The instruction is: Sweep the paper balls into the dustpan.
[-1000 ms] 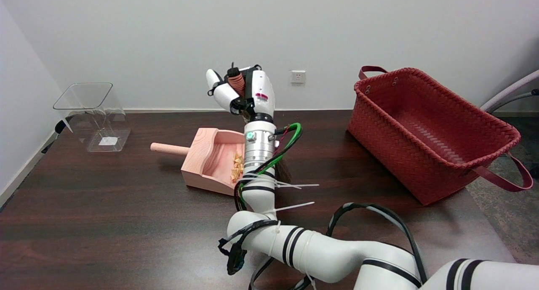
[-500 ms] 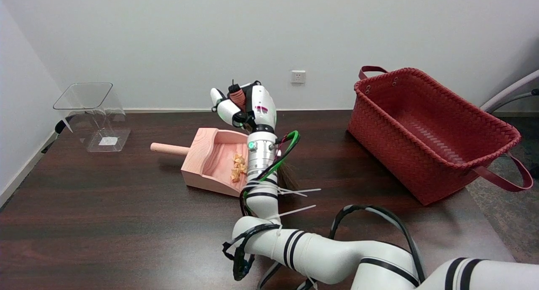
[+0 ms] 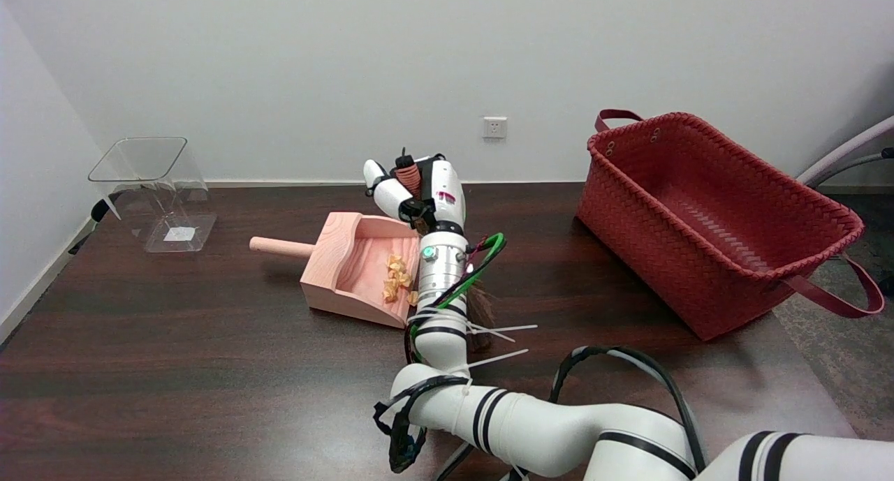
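Note:
A pink wooden dustpan (image 3: 347, 263) with a round handle pointing left lies on the dark table. Several small orange paper balls (image 3: 396, 275) sit inside it near its open right edge, one at the lip. My right hand (image 3: 417, 191) stands just right of the pan and grips a small broom by its reddish-brown handle (image 3: 408, 172). The broom's dark bristles (image 3: 479, 304) show behind my forearm, close to the tabletop. The forearm hides the pan's mouth and most of the broom.
A large red woven basket (image 3: 705, 216) with handles stands at the right. A clear plastic container (image 3: 155, 188) sits at the far left by the wall. The table's left edge (image 3: 38, 285) runs along the white wall.
My hand with the broom has come down and shifted a little right. The bristles now show lower behind the forearm, and more of the paper balls in the pan are visible.

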Robot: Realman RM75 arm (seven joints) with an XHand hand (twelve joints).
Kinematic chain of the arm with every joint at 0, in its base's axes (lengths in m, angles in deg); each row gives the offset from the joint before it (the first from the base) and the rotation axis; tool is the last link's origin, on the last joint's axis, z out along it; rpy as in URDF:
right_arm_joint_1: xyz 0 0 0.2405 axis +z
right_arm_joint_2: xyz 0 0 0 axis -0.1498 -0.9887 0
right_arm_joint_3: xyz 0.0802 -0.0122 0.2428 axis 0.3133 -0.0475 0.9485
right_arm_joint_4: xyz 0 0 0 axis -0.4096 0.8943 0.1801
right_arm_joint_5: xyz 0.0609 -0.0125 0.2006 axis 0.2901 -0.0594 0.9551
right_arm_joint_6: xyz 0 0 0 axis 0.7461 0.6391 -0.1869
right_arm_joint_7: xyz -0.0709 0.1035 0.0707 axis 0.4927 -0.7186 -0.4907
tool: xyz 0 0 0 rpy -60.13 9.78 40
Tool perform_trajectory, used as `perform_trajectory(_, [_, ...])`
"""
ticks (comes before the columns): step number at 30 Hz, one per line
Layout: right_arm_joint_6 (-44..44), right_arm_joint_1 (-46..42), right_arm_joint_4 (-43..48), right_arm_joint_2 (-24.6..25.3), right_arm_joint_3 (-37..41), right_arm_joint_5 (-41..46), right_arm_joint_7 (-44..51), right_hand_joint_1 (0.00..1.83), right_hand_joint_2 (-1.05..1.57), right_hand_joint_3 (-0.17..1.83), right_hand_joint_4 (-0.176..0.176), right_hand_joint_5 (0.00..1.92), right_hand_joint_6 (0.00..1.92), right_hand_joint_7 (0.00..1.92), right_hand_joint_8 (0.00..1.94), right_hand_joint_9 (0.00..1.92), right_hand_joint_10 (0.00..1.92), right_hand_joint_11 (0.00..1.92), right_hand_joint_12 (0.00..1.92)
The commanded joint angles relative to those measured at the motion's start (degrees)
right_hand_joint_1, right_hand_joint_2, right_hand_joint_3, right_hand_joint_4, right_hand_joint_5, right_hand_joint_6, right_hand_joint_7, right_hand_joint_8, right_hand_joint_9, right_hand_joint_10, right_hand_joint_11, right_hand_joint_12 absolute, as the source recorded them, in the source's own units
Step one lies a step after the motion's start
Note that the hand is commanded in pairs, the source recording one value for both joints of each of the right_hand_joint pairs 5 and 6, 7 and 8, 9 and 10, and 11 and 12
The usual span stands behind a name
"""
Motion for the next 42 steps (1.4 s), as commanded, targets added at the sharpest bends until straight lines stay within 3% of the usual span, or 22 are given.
perform_trajectory(1, [0.39,0.33,3.55,0.61,0.48,5.14,-11.15,0.63,1.57,0.22,0.0,1.92,1.92,1.92,1.92,1.92,1.92,1.92,1.92])
perform_trajectory(6, [-0.35,1.06,3.66,1.8,0.48,8.83,-13.27,0.62,1.57,0.21,0.0,1.92,1.92,1.92,1.92,1.92,1.92,1.92,1.92])
perform_trajectory(11, [-4.01,1.77,2.57,2.04,0.4,13.2,-23.61,0.61,1.57,0.21,0.0,1.92,1.92,1.92,1.92,1.92,1.92,1.92,1.92])
perform_trajectory(20, [-8.41,1.94,2.49,0.91,0.72,16.55,-33.78,0.59,1.57,0.22,0.0,1.92,1.92,1.92,1.92,1.92,1.92,1.92,1.92])
perform_trajectory(42, [-5.12,2.18,4.96,-1.4,0.48,15.99,-37.91,0.59,1.57,0.16,0.0,1.92,1.92,1.92,1.92,1.92,1.92,1.92,1.92])
